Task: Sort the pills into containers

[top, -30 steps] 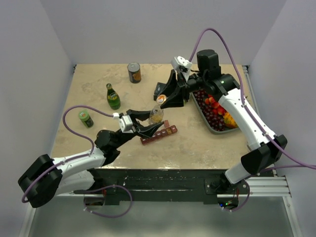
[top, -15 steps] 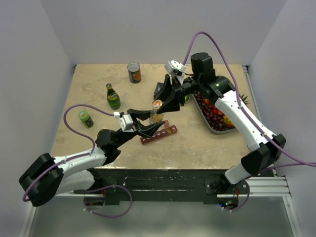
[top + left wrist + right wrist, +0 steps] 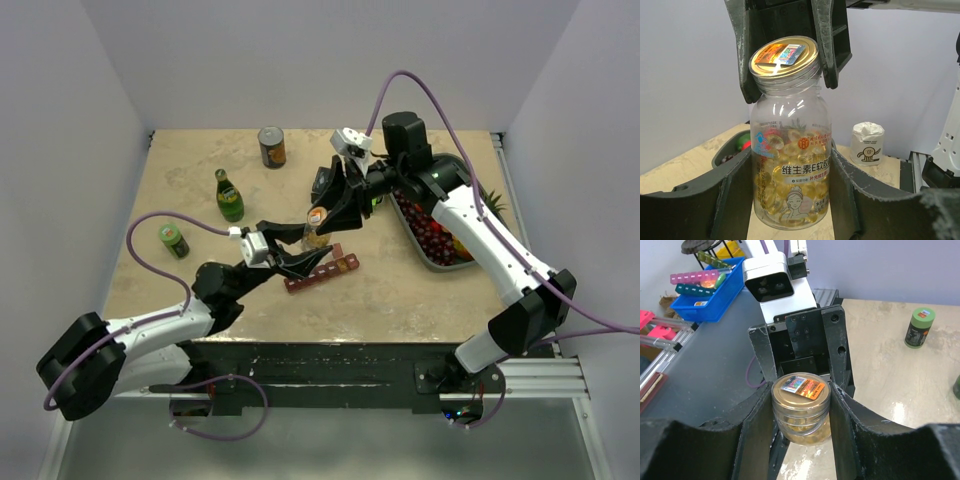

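Pill bottle (image 3: 790,160) — lid (image 3: 784,54) seemingly in right hand (image 3: 801,397)

Label on pill bottle (image 3: 790,170) reads "维生素E软胶", final characters lost round the curve | holographic sticker (image 3: 780,51) on the bottle's gold lid (image 3: 801,61): illegible | white tub (image 3: 867,143) right of the bottle: print too small

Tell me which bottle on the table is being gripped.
The clear pill bottle with the gold lid: left pincer shut on its body, right pincer on its lid. The green glass bottle and small green jar stand free.
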Available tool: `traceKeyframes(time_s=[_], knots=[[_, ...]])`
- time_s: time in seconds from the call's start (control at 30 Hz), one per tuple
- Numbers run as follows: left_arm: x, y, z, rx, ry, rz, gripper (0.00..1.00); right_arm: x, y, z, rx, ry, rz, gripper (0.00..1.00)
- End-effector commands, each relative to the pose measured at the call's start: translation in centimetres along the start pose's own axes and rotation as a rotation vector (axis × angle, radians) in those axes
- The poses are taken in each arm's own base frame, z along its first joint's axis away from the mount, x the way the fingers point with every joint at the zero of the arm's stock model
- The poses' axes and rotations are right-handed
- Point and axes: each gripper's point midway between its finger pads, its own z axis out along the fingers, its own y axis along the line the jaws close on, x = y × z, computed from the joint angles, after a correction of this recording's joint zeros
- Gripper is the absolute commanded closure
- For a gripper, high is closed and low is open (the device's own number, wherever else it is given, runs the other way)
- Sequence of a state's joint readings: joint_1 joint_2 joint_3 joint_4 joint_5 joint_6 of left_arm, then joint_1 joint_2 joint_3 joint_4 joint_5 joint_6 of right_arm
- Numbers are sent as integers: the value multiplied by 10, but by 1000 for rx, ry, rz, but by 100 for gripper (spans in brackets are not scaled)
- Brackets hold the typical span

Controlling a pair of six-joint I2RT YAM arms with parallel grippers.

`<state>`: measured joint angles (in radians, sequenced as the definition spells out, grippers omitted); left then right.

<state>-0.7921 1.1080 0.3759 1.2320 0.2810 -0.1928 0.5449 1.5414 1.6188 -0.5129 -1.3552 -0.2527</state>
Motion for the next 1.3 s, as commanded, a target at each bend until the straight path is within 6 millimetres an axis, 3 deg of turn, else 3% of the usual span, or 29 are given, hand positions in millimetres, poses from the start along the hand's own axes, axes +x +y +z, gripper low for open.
traceKeyframes(time_s=[0.0,0.63,0.73,0.93,1.07,1.27], knots=[[-74,-3,1,0,-264,71,100,-14,14,-5,-15,-22,-35,56],[-77,-4,-3,-2,-274,66,100,-15,15,-8,-15,-27,-32,38],[-72,-4,-3,-4,-256,63,100,-15,15,-8,-10,-24,-42,30],[-65,-4,-5,1,-218,68,100,-13,10,-11,13,-11,-68,5],[-60,-6,-7,9,-192,70,100,-11,5,-18,38,-1,-81,1],[-43,-10,-12,35,-110,77,100,0,-8,-49,182,113,-204,1]])
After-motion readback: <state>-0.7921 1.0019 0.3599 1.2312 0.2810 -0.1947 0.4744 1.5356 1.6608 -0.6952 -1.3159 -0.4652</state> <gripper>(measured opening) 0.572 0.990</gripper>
